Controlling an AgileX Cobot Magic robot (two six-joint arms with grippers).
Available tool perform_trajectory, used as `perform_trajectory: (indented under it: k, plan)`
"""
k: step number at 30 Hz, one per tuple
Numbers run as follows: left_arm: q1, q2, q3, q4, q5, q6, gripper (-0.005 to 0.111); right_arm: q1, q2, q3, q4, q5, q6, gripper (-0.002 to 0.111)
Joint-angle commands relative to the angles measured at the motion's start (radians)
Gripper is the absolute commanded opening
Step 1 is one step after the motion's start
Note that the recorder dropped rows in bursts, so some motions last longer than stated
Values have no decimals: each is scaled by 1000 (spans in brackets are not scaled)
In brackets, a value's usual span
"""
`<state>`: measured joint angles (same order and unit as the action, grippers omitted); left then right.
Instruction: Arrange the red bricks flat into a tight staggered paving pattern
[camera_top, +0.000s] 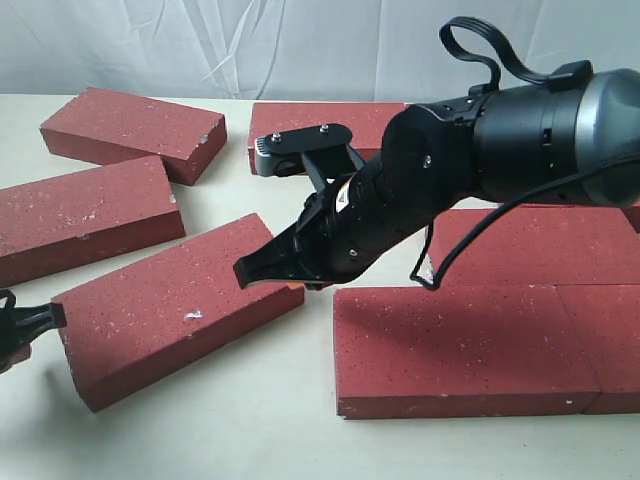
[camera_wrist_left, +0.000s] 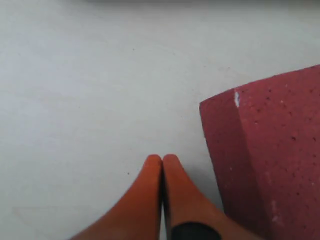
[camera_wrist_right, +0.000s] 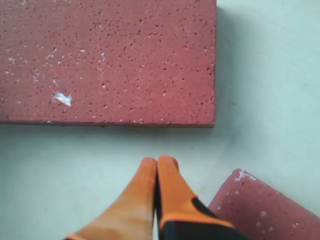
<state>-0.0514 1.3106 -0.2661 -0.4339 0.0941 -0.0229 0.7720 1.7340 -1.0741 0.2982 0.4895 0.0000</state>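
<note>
Several red bricks lie flat on the pale table. Two (camera_top: 460, 345) (camera_top: 610, 340) sit end to end at the front right, with another (camera_top: 540, 245) tight behind them. A loose one (camera_top: 175, 310) lies skewed in the middle. My right gripper (camera_top: 245, 272) is shut on nothing. Its tips (camera_wrist_right: 158, 161) hang over bare table, pointing at the skewed brick (camera_wrist_right: 107, 60), with a second brick's corner (camera_wrist_right: 265, 205) close beside them. My left gripper (camera_top: 45, 318) is shut and empty too (camera_wrist_left: 162, 159), just off that skewed brick's left end (camera_wrist_left: 270, 160).
Three more bricks lie loose: one at the back left (camera_top: 130, 130), one at the left (camera_top: 85, 215), and one at the back (camera_top: 330, 125), partly hidden by the right arm. A white cloth hangs behind the table. The right arm (camera_top: 520, 130) reaches across the middle.
</note>
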Motion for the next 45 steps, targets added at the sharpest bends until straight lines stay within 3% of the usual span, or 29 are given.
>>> perform_trajectory:
  k: [1, 4, 12, 15, 33, 39, 45]
  plan:
    - [-1, -10, 7, -76, -6, -3, 0, -5, -10, 3, -8, 0, 0, -1]
    - [-1, -10, 7, -82, 27, -3, 0, -5, -10, 3, -8, -5, 0, -1]
    - [-1, -10, -120, -74, 396, 124, 0, -5, -10, 3, -8, -11, 0, -1]
    - [-1, -10, -173, -78, 466, 169, 0, -5, -10, 3, -8, -7, 0, -1]
    - [-1, -8, -193, -6, 436, 176, 0, -5, -10, 3, -8, -7, 0, -1]
    - [-1, -8, -193, 116, 436, 34, 0, -5, -10, 3, -8, -14, 0, -1]
    - [-1, -8, -193, 131, 411, 23, 0, -5, -10, 3, -8, -14, 0, -1]
